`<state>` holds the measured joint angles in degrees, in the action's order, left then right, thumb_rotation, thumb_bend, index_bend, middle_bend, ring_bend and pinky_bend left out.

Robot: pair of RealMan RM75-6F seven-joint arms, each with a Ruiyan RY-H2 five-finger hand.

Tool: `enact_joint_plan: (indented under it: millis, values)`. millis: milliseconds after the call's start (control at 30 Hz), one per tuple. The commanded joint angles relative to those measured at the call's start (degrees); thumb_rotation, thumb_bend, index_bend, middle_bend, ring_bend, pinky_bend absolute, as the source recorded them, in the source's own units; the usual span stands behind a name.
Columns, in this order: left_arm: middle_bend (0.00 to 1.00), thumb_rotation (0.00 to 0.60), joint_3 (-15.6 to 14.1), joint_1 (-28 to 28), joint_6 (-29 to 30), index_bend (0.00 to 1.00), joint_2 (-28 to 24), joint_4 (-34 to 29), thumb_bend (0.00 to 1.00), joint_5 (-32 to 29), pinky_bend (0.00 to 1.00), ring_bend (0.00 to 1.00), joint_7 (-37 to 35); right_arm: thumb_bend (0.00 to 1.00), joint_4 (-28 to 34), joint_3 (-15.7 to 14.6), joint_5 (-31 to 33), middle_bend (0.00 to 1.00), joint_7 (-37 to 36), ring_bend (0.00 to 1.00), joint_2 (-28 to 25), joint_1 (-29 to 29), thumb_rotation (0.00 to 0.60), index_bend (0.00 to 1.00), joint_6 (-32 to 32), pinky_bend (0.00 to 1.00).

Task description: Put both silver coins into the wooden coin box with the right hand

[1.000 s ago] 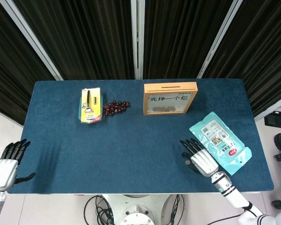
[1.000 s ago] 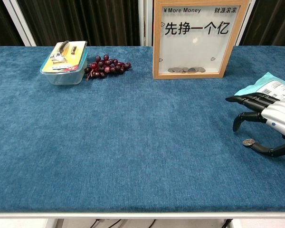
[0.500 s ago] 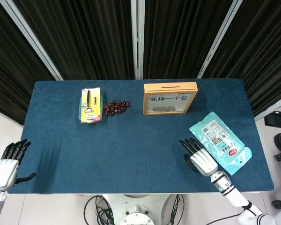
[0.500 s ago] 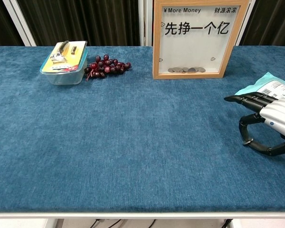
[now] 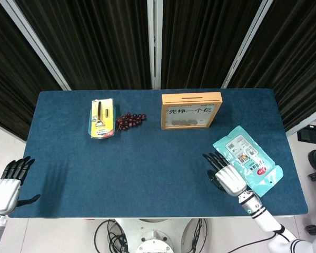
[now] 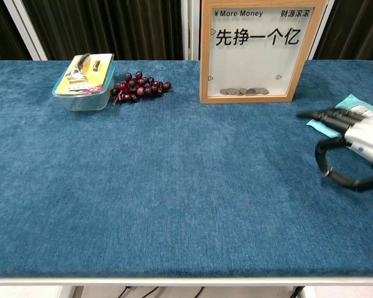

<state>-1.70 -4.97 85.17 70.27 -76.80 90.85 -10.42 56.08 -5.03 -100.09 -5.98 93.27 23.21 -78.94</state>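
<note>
Your right hand [image 6: 354, 144] pinches a silver coin [image 6: 325, 174] between thumb and finger above the table [image 6: 174, 186], near the teal packet [image 5: 247, 158]; only the chest view shows the coin. The wooden coin box [image 6: 256, 49] stands upright at the far edge. Only the head view shows your left hand [image 5: 8, 184], empty, fingers apart.

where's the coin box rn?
The wooden coin box stands upright at the table's far edge, about centre in both views, right of the grapes and well beyond the right hand.

Above the table [image 5: 147, 174] I see my right hand [image 5: 227, 177]: silver-white palm shell, black fingers [image 5: 213, 159], a white wrist with dark rings. Off the table's left edge, my left hand [image 5: 6, 185] looks the same.
</note>
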Motion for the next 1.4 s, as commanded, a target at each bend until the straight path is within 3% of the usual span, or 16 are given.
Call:
enact_joint_plan:
  millis: [33,200,300,467,667,933,1167,1400]
  values:
    - [0.0,0.6,0.03,-0.02,0.12,0.0,-0.02,-0.12,0.01,0.09,0.0,0.0,0.06,0.46,4.74,3.07,0.57,0.03,0.56,0.0,-3.5,0.76,0.6,0.68,-3.19,0.0]
    - [0.0,0.6,0.04,-0.04,0.57,0.0,-0.03,-0.47,0.01,0.52,0.0,0.0,0.29,0.46,15.53,9.53,2.73,0.05,1.57,0.0,-10.79,2.86,0.6,0.7,-6.23,0.0]
    - [0.0,0.6,-0.06,-0.13,0.72,0.0,-0.01,-0.71,0.01,0.92,0.0,0.0,0.5,0.45,22.31,13.94,6.15,0.06,2.53,0.0,-15.24,4.54,0.6,0.73,-4.72,0.0]
    - [0.0,0.6,-0.15,-0.25,1.67,0.0,-0.04,-1.43,0.01,2.09,0.0,0.0,0.96,0.46,30.64,20.85,12.4,0.07,6.07,0.0,-21.24,8.92,0.6,0.75,1.44,0.0]
    - [0.0,0.6,-0.37,-0.18,2.85,0.0,0.06,-1.48,0.01,3.28,0.0,0.0,0.66,0.46,33.98,27.06,22.73,0.07,14.27,0.0,-23.71,14.86,0.6,0.77,10.58,0.0]
    - [0.0,0.6,-0.59,-0.37,3.31,0.0,-0.49,-1.97,0.01,4.09,0.0,0.0,0.39,0.46,32.15,31.64,43.94,0.08,28.12,0.0,-19.52,23.03,0.6,0.77,19.83,0.0]
    - [0.0,0.6,-0.57,-0.18,3.88,0.0,-1.22,-2.46,0.01,4.08,0.0,0.0,0.13,0.46,30.54,32.31,60.68,0.08,41.4,0.0,-15.91,30.27,0.6,0.78,20.53,0.0]
    - [0.0,0.6,-0.57,-0.25,3.67,0.0,-1.31,-2.28,0.01,3.88,0.0,0.0,-0.23,0.46,29.14,33.16,71.61,0.07,45.88,0.0,-14.22,34.84,0.6,0.78,20.44,0.0]
